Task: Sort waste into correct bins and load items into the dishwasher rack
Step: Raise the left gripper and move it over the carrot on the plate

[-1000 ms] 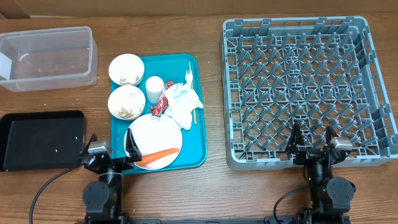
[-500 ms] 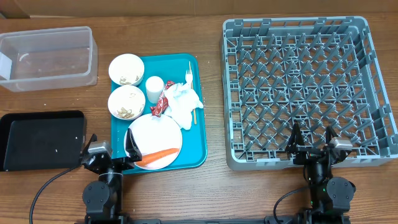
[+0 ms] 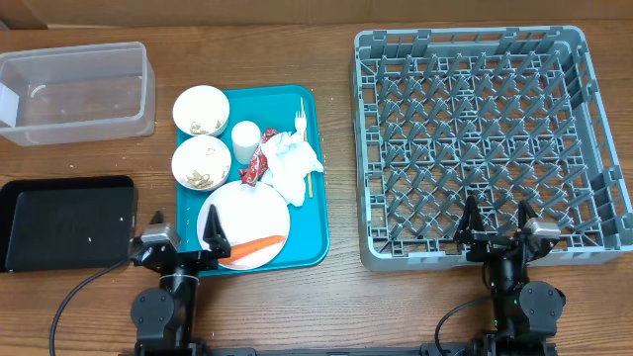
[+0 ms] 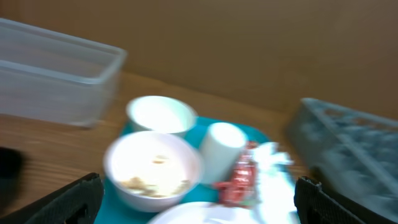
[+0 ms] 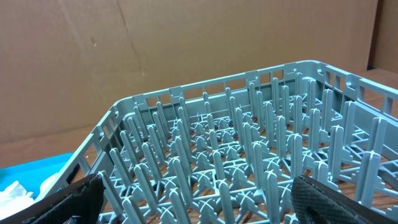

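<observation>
On the teal tray [image 3: 316, 252] lie a pale plate [image 3: 252, 213] with an orange carrot [image 3: 249, 246], two white bowls [image 3: 202, 109] [image 3: 202, 163] with beige scraps, a white cup [image 3: 245, 141], a red-and-white wrapper [image 3: 259, 160], a crumpled napkin [image 3: 294, 163], a white fork [image 3: 299, 121] and a wooden stick [image 3: 308, 181]. My left gripper [image 3: 185, 232] is open and empty over the tray's near left corner. Its blurred wrist view shows a bowl [image 4: 152, 163], the cup [image 4: 219, 149] and the wrapper [image 4: 239, 177]. My right gripper [image 3: 497, 220] is open and empty at the grey rack's [image 3: 475, 40] near edge.
A clear tub [image 3: 77, 92] stands at the far left. A black tray [image 3: 64, 222] lies left of the teal tray. The right wrist view looks into the rack's pegs [image 5: 249, 149]. A cardboard wall runs behind the table.
My left gripper has turned slightly to the right, so its fingers sit a little further over the tray and plate. The right arm has not moved.
</observation>
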{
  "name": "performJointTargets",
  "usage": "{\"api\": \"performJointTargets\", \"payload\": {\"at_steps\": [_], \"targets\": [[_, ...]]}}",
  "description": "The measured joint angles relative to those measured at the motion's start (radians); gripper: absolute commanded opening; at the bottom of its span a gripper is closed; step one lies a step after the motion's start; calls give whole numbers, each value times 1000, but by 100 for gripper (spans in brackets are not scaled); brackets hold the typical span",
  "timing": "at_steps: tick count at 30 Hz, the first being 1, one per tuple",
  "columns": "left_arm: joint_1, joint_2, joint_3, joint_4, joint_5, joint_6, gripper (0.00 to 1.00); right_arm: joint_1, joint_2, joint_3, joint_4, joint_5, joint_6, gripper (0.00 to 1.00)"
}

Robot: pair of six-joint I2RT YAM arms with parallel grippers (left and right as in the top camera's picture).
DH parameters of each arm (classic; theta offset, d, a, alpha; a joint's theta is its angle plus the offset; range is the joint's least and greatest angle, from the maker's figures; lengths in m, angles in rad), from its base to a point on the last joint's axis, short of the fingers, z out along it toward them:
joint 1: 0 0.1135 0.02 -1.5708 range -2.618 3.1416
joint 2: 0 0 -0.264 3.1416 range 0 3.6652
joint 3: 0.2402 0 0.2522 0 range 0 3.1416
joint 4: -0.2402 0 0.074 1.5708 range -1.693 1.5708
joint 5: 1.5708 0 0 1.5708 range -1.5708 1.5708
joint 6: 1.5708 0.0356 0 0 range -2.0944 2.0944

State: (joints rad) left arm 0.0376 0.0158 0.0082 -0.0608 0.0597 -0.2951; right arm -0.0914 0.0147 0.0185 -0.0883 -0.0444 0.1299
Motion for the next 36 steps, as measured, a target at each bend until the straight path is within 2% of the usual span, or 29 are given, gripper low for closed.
{"api": "performJointTargets", "payload": {"at_steps": [4,10,15,18,21,25,32,36], "targets": [[0,0,0,7,140,-133,100,0,0,0,0,0,0,100],[0,0,0,29,295,-228,100,0,0,0,0,0,0,100],[3,-1,1,253,520,-274,100,0,0,0,0,0,0,100],[3,-2,29,267,633,-296,100,0,0,0,0,0,0,100],[3,-1,111,153,689,-306,100,0,0,0,0,0,0,100],[3,41,303,-90,708,-277,100,0,0,0,0,0,0,100],[3,307,711,-575,685,-179,100,0,0,0,0,0,0,100],[3,444,852,-639,723,-154,100,0,0,0,0,0,0,100]]}}
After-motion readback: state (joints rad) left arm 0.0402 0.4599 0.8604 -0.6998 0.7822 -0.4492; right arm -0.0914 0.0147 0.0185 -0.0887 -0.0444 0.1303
